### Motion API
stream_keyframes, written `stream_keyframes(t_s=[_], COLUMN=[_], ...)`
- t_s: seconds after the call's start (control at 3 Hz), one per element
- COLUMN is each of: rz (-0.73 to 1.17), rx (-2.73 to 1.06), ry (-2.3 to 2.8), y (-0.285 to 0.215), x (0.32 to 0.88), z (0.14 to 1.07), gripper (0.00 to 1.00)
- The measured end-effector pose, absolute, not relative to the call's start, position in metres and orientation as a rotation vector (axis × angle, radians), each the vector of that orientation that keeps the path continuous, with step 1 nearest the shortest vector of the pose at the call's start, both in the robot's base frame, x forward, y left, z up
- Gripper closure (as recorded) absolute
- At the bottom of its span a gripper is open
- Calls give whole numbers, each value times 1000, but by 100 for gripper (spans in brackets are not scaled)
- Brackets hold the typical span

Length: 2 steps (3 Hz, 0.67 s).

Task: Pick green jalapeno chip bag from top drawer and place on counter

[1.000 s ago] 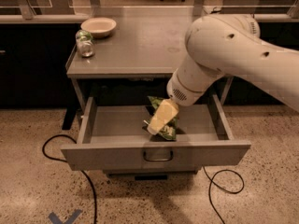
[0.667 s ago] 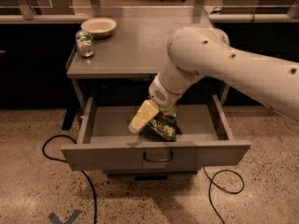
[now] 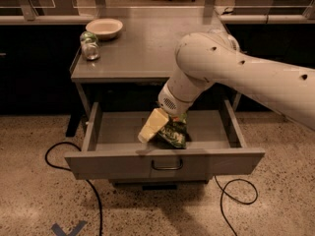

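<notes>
Tool (image 3: 152, 126) down inside the one open top drawer (image 3: 118, 167), near its front; I cannot tell whether it is spread or pressed together. One green jalapeno chip bag (image 3: 174, 132) sits right against the tool, within the drawer. Above, the worktop (image 3: 142, 53) carries two items at its far left: one bowl (image 3: 104, 28) and one jar (image 3: 89, 46). Two dark cables (image 3: 64, 146) lie on the floor.

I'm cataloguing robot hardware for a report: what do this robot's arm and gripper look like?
The arm is thick, smooth and white, made of rounded sections with small dark dots. Its wrist carries a small perforated patch. The gripper, pale yellow and wedge-shaped, is over the open drawer, next to the green chip bag.
</notes>
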<state>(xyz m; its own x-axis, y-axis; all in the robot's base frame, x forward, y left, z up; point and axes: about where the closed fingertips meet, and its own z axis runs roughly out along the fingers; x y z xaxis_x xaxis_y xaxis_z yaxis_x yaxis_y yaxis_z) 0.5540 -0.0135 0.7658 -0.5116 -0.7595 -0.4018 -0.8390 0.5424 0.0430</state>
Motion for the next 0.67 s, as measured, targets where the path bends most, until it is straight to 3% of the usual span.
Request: stream_keyframes(t_s=[0.67], rz=[376], rx=[-990], ry=[2532], y=[-21], x=[627], z=[715], gripper=[0])
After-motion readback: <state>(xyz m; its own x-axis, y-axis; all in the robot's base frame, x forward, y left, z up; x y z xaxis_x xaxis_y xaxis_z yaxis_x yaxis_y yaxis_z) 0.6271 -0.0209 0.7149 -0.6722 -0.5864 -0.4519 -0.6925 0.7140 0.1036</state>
